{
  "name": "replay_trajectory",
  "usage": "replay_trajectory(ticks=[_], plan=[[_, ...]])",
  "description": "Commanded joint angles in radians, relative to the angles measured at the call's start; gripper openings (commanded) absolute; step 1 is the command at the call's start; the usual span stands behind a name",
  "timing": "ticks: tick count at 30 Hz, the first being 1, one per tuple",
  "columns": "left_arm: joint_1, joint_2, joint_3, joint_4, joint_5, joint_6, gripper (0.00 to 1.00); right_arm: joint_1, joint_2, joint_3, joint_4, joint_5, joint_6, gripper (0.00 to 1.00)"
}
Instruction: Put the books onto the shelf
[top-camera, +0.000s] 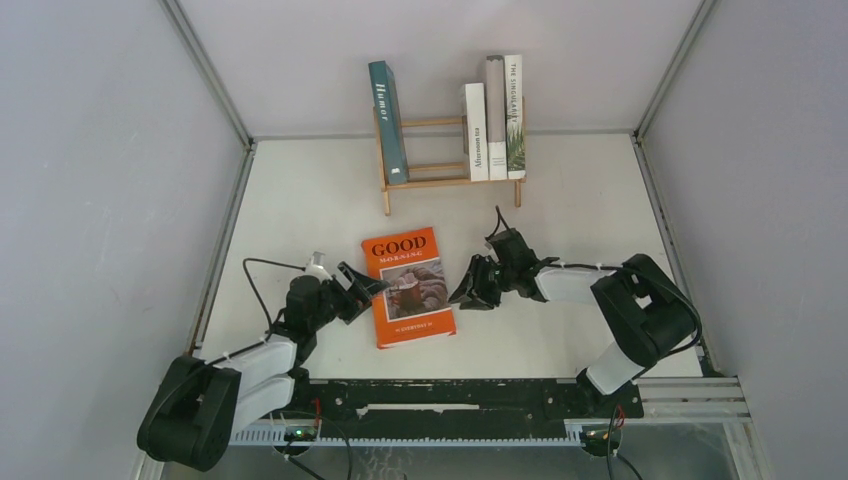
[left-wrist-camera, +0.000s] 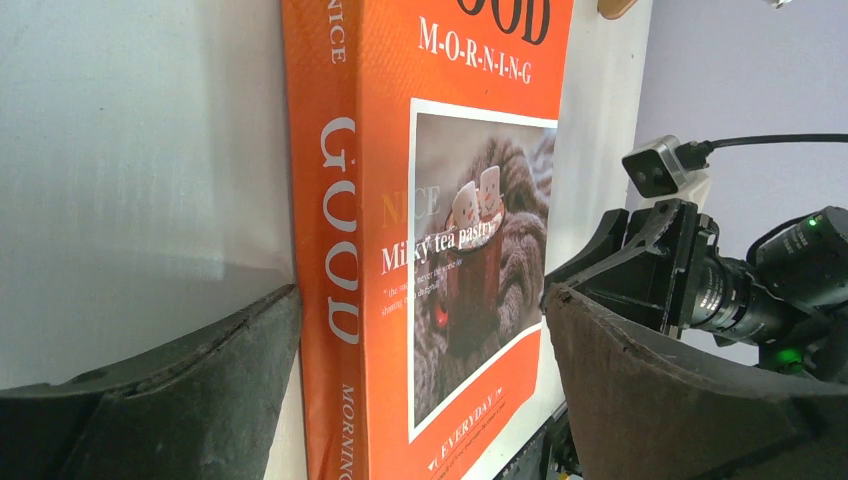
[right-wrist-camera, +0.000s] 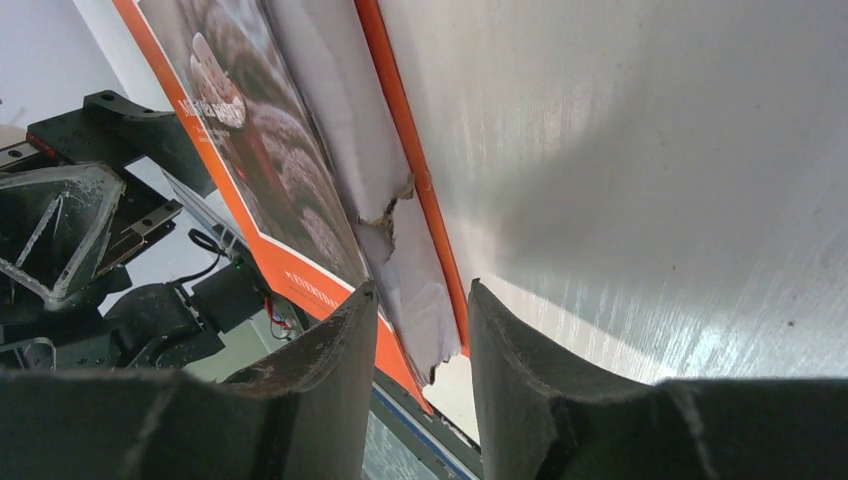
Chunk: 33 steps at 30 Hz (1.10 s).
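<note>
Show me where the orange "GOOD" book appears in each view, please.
Top external: orange "GOOD" book lying flat, centre.
Left wrist: the book fills the centre, spine and cover.
Right wrist: the book at upper left, cover and page edge.
Shared landmark: the mug photo on its cover.

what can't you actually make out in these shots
- Grey book: any spine text too small, top view.
- Orange GOOD book: title top cut by frame edge, left wrist view.
- Right gripper: contact with that book's page edge hidden by its own fingers, right wrist view.
</note>
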Motion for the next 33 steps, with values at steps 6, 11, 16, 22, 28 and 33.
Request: replay_trajectory(ticks=[6,11,16,22,28,33], plan=[[-0.001,0.051,-0.008,-0.073,0.020,0.040,0.97,0.012,0.037,0.066,0.124,-0.010,0.010,0.46],[-0.002,0.070,0.004,-0.071,0.028,0.046,0.97,0.014,0.058,0.089,0.123,-0.015,0.008,0.45],[-0.001,0.091,0.014,-0.062,0.042,0.049,0.97,0.020,0.086,0.101,0.136,-0.024,0.010,0.45],[-0.002,0.107,0.022,-0.047,0.057,0.049,0.97,0.026,0.115,0.105,0.171,-0.037,0.017,0.40],[-0.001,0.149,0.017,0.002,0.092,0.037,0.97,0.040,0.113,0.112,0.159,-0.048,0.006,0.23],[-0.001,0.154,0.026,-0.010,0.112,0.038,0.97,0.034,0.090,0.112,0.149,-0.066,-0.004,0.02]])
